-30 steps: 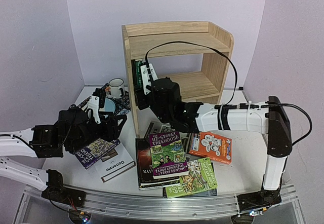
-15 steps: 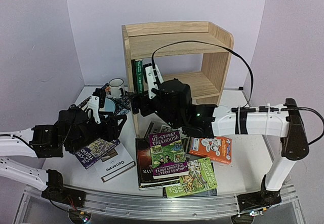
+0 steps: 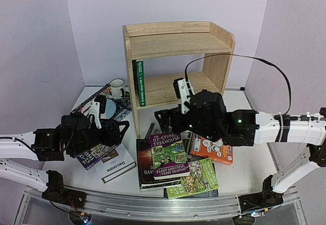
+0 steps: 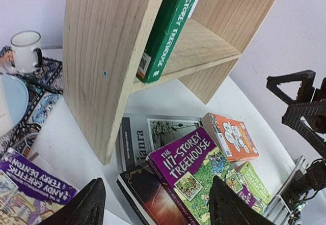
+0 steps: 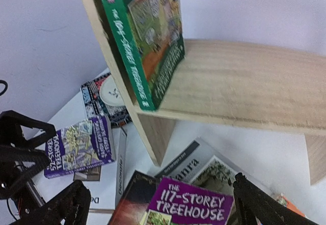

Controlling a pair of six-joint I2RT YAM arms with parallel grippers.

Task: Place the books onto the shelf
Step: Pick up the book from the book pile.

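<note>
Currently: right arm [image 3: 285,125] reaches leftward, low before shelf [image 3: 173,36]; right end effector [image 3: 165,118] wide, empty. Left end effector [image 3: 118,128] wide, empty, near purple 52-Storey book [image 3: 99,151].

grey book [image 4: 136,142] largely under purple paperback [image 4: 191,156], shelf [image 4: 97,57] top cropped in wrist views

White tabletop [image 3: 247,176], light pine two-tier shelf [image 3: 178,41] standing at 12 o'clock, green paperback [image 3: 138,82] upright on its lower tier against the left panel, black patterned mat [image 3: 122,110] at 10, thick white "Decorate" book [image 3: 117,166] at 8, dark-covered book [image 3: 145,171] under a stack at 6, orange paperback [image 3: 224,153] at 4
</note>
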